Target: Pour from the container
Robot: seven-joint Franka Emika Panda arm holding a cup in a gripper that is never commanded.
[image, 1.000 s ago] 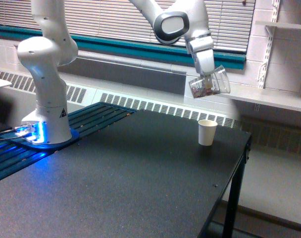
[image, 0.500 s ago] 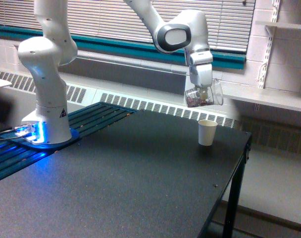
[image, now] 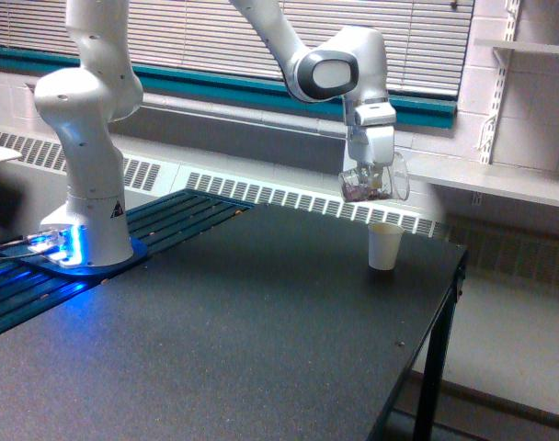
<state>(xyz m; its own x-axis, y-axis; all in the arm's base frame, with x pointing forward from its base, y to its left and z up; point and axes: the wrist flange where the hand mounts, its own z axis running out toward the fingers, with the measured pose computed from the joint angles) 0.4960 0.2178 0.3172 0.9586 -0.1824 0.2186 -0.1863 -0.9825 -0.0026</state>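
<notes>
A wide black table [image: 261, 349] fills most of the room in front of me, its top matte and faintly speckled, with a thin leg dropping at the exterior view's right. Behind it runs a long radiator grille [image: 298, 197] under a window with closed blinds [image: 197, 37] and a teal sill; a white shelf [image: 486, 179] juts from the block wall on the exterior view's right. The white arm's base [image: 86, 211] stands on a slatted blue surface beside the table at the exterior view's left, ringed by blue light.

The arm reaches across and hangs its gripper [image: 370, 173] in the air above the table's far edge. The jaws are closed on the container [image: 375, 181], a clear mug-like cup, tipped well over onto its side, with brownish bits gathered low inside. It hangs above a small white paper cup [image: 384, 245] that stands upright on the table, apart from it and a little to the exterior view's left of it.

The fingertips themselves are lost against the clear wall, and the container's handle is hard to pick out. The table's near edge is cut off.
</notes>
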